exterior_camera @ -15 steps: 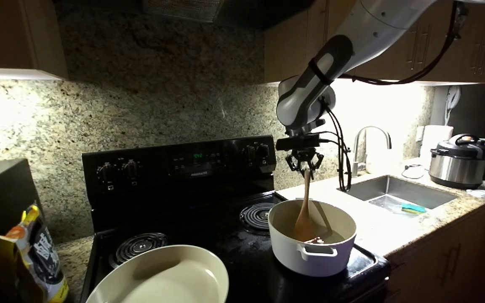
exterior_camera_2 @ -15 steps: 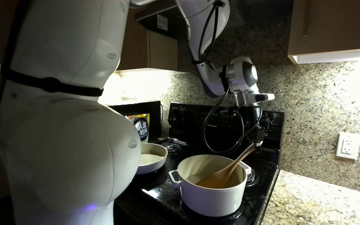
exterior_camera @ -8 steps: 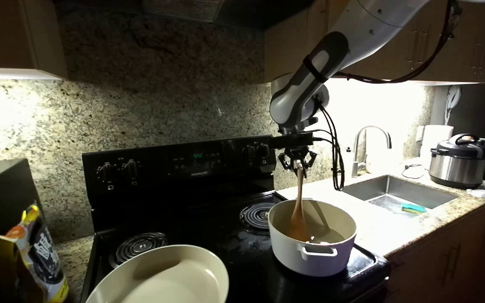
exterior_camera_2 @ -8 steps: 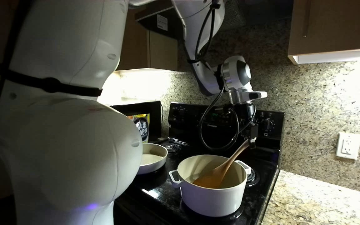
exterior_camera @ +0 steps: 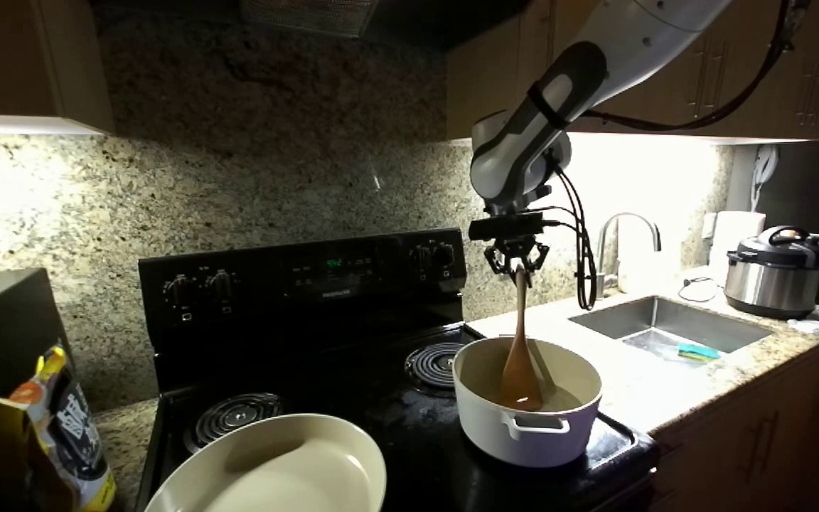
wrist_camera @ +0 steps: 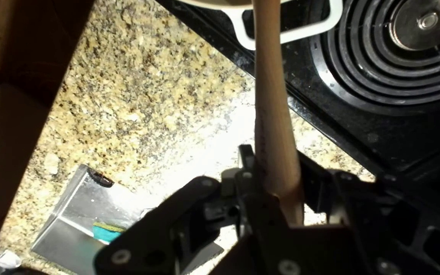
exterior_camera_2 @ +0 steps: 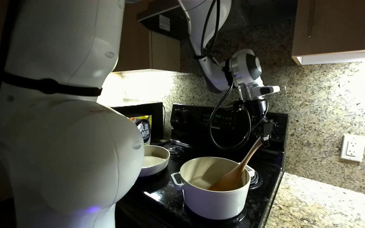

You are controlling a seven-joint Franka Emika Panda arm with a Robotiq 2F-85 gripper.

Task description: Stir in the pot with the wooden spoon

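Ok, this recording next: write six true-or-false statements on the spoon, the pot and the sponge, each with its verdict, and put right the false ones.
1. The gripper is shut on the wooden spoon. True.
2. The white pot stands on the stove. True.
3. The spoon's broad end is outside the pot. False: it is inside.
4. The sponge lies in the sink. True.
5. The sponge is plain red. False: it shows teal and yellow.
6. The spoon stands bolt upright. False: it leans at a slant, as an exterior view shows.
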